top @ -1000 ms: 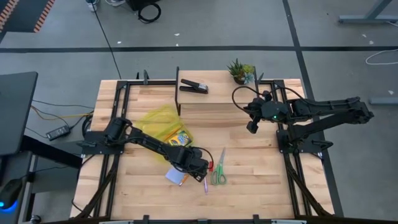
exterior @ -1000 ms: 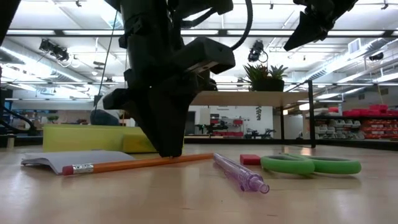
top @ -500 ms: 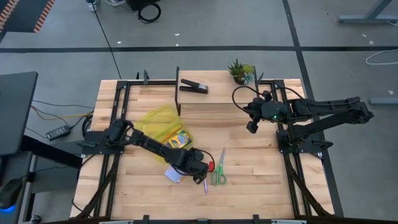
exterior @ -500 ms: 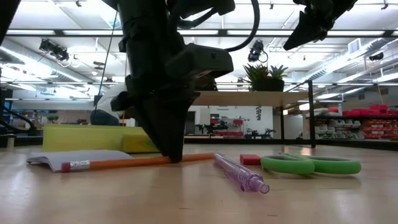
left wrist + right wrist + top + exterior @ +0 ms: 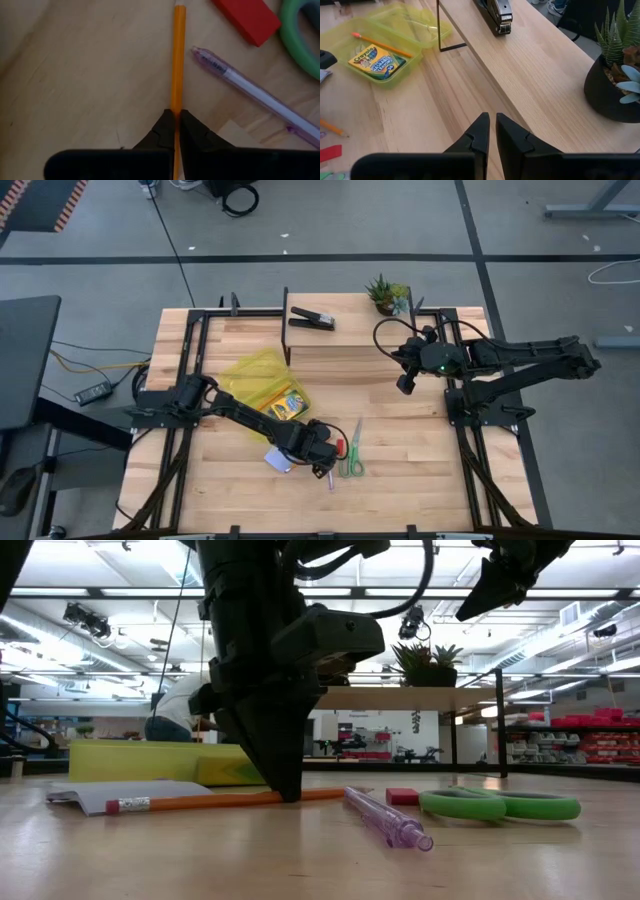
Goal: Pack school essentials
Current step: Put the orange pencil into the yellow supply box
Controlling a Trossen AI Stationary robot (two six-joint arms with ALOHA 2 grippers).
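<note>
An orange pencil [image 5: 200, 802] lies flat on the table, and my left gripper [image 5: 285, 795] stands over it, shut. Just to its right lie a pink-violet pen [image 5: 385, 818], a red eraser [image 5: 402, 797] and green-handled scissors [image 5: 500, 805]. A pale notepad [image 5: 279, 461] lies flat on the table by the pencil's eraser end. The open yellow-green case [image 5: 250, 375] holds a crayon box [image 5: 377, 61] and another pencil [image 5: 382, 45]. My right gripper [image 5: 405, 385] hangs shut above the table's right side, holding nothing. My left gripper is shut just over the pencil's shaft [image 5: 177, 100], well toward the end away from the eraser. The fingers [image 5: 280, 775] come from above, pointing steeply down. The pencil lies level on the tabletop.
A raised wooden shelf [image 5: 535, 75] along the far side carries a black stapler [image 5: 312, 319] and a potted plant [image 5: 388, 293]. A thin black upright frame [image 5: 440, 30] stands beside the case. Bare tabletop [image 5: 420, 460] lies right of the scissors.
My left gripper has come down a little over the pencil and rolled slightly about its own pointing line, staying low on the table. The pencil still lies flat.
</note>
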